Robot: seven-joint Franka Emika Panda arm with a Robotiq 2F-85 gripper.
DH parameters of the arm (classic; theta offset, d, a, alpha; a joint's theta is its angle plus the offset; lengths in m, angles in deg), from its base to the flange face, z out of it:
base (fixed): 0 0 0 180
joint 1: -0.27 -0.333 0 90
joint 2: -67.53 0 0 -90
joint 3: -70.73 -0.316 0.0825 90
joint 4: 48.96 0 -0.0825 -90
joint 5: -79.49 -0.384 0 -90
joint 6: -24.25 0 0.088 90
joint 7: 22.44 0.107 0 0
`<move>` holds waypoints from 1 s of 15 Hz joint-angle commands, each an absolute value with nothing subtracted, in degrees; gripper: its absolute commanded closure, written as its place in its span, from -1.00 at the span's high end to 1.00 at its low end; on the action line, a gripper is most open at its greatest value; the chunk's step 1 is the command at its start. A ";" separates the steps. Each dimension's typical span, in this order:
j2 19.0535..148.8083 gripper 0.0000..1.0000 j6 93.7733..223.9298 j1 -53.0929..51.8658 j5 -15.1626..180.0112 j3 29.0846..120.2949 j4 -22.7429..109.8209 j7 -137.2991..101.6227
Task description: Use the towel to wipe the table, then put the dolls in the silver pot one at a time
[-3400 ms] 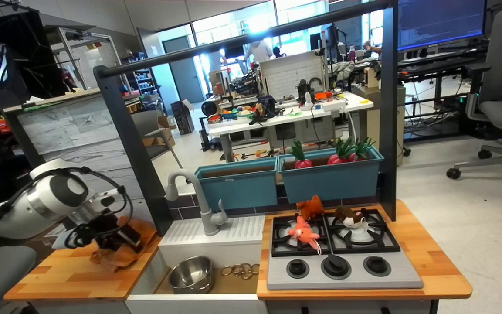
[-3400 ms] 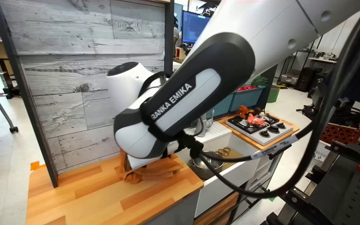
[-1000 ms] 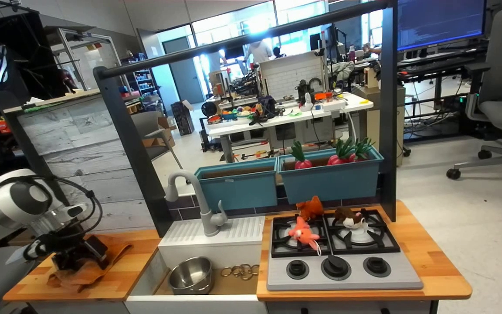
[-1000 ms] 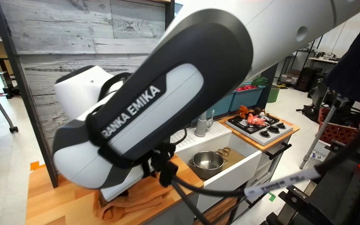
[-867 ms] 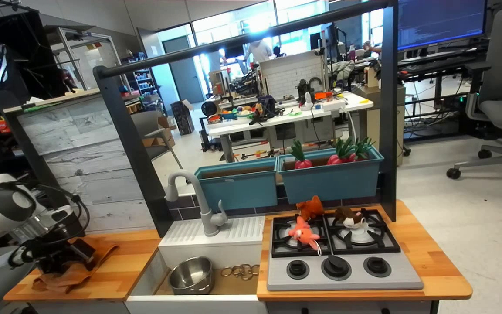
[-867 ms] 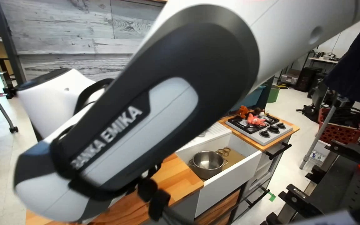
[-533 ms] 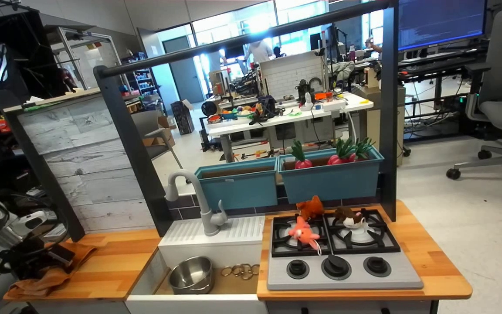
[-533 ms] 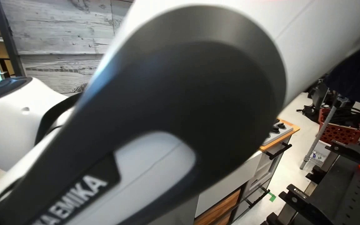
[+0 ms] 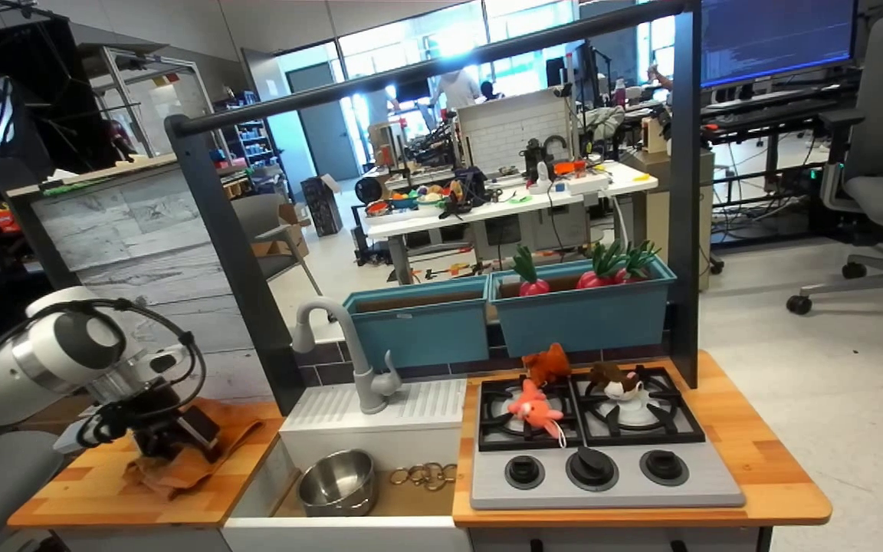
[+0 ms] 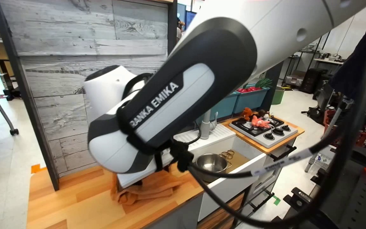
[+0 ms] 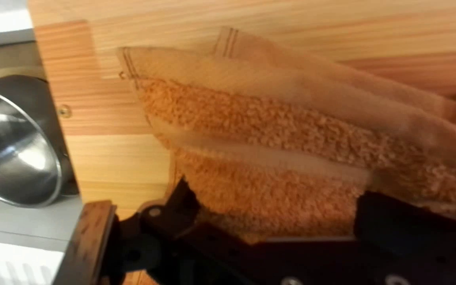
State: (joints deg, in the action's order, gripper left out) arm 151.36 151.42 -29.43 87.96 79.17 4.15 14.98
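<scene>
– Swept back toward the sink point(image 9: 349, 523) since moments ago: hand point(image 11: 277, 215) and orange terry towel point(image 11: 267, 116), jaws spread wide over it, on the wooden tabletop point(image 10: 75, 203)!
– Nothing pinched, far as this murky view shows; dragged by pressure alone, it could bunch or slip.

Beneath the tool point(image 9: 181, 451), the towel point(image 11: 259, 118) lies rumpled in long folds on the tabletop point(image 9: 89, 494) — orange, looped pile, dark stitching at one end. To one side of the tool (and lower than the light-brown wooden tabletop) stands the silver pot point(image 9: 338, 487), round, shiny, mouth up. Well apart from the tool — beyond the pot — lie a coral doll point(image 9: 535, 410), limbs splayed, a red-orange doll point(image 9: 546, 364) and, farthest off, a brown-and-white doll point(image 9: 615, 383).
</scene>
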 commanded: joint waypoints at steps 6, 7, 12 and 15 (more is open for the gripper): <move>156.04 1.00 152.28 -29.31 87.50 75.59 1.67 10.73; 155.95 1.00 152.05 -30.04 87.26 74.82 1.10 9.81; 153.44 1.00 153.63 -34.34 86.84 71.52 3.25 9.28; 157.54 1.00 150.26 -32.75 86.00 72.64 -2.50 8.62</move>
State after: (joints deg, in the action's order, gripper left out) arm 152.17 150.61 -35.13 87.12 72.88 1.88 10.00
